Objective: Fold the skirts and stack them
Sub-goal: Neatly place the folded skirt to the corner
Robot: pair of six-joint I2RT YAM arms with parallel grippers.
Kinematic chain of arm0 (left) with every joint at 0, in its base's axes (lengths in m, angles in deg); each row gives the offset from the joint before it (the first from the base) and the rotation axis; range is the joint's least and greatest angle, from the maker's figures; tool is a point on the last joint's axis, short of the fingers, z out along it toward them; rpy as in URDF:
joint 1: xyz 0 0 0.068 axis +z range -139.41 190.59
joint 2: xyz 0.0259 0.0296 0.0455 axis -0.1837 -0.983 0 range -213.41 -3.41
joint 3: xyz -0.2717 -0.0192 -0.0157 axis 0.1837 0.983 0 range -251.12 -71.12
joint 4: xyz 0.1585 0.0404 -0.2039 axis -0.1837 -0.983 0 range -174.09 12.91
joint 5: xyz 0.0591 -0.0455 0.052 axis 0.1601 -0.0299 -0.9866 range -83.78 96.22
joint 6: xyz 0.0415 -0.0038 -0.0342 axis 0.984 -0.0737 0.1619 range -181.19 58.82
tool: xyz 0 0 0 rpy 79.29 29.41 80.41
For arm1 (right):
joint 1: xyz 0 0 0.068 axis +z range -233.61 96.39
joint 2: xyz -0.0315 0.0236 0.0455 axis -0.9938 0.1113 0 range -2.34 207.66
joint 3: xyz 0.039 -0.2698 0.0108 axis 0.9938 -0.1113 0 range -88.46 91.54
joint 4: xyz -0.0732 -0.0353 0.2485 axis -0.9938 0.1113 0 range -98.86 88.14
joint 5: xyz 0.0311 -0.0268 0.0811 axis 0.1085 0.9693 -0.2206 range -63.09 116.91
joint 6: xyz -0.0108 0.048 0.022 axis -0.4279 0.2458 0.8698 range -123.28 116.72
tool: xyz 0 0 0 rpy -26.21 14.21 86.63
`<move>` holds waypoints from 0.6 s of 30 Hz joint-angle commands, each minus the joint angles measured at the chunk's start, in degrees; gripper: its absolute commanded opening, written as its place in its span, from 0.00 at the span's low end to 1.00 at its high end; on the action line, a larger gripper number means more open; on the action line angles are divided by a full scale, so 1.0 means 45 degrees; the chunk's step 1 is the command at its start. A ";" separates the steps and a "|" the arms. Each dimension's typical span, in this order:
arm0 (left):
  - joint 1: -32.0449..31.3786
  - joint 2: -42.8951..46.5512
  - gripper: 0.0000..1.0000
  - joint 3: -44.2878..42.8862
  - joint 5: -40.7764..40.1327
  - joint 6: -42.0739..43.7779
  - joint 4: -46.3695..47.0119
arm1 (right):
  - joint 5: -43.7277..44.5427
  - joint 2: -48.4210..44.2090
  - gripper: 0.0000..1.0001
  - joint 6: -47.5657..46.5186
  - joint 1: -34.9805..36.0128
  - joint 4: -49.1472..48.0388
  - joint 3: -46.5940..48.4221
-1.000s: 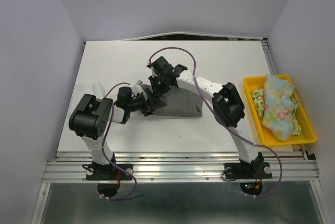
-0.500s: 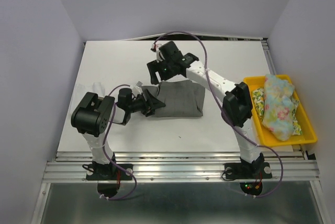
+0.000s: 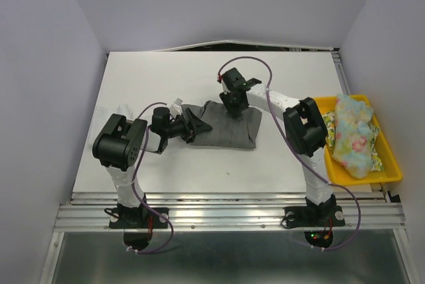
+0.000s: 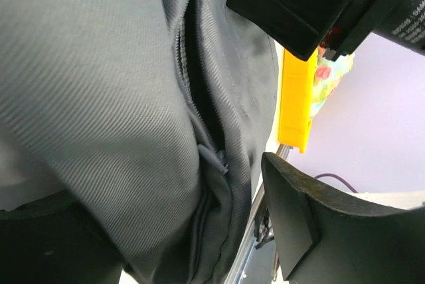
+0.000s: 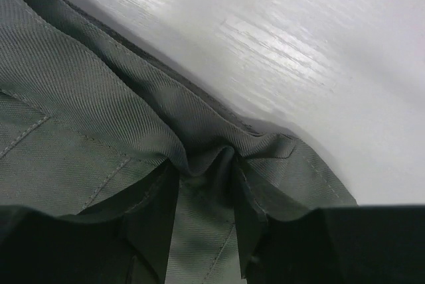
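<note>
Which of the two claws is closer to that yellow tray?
Right. The right gripper rests on the grey skirt, left of the yellow tray; the left gripper is at the skirt's left end, farther away.

grey skirt (image 3: 229, 129) on table (image 3: 146, 78) | left fingers (image 3: 192, 127) at left edge | right fingers (image 3: 234, 103) at far edge

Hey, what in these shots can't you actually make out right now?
Top view: the right gripper has its fingertips hidden under its own wrist, above the grey skirt.
Right wrist view: whether its fingers truly pinch the puckered cloth.
Left wrist view: the skirt covers one side of the left gripper.
Top view: how many garments the yellow tray holds; the floral cloth is bunched.
</note>
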 commanded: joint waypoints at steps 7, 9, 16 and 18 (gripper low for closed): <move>-0.0065 -0.0901 0.84 -0.1582 -0.0657 0.1037 -0.1700 | -0.0234 0.0488 0.34 -0.1181 0.0207 -0.2023 -0.1286; -0.0045 -0.1039 0.84 -0.1777 -0.0677 0.1231 -0.1896 | -0.0429 0.0371 0.34 -0.1338 0.0207 -0.2491 -0.1734; 0.0501 -0.1683 0.83 -0.3514 -0.0521 0.3066 -0.4687 | -0.0254 0.0194 0.34 -0.2139 0.0207 -0.3508 -0.2458; 0.0754 -0.1859 0.82 -0.3963 -0.0443 0.3554 -0.5254 | -0.0293 0.0194 0.34 -0.2217 0.0207 -0.3684 -0.2575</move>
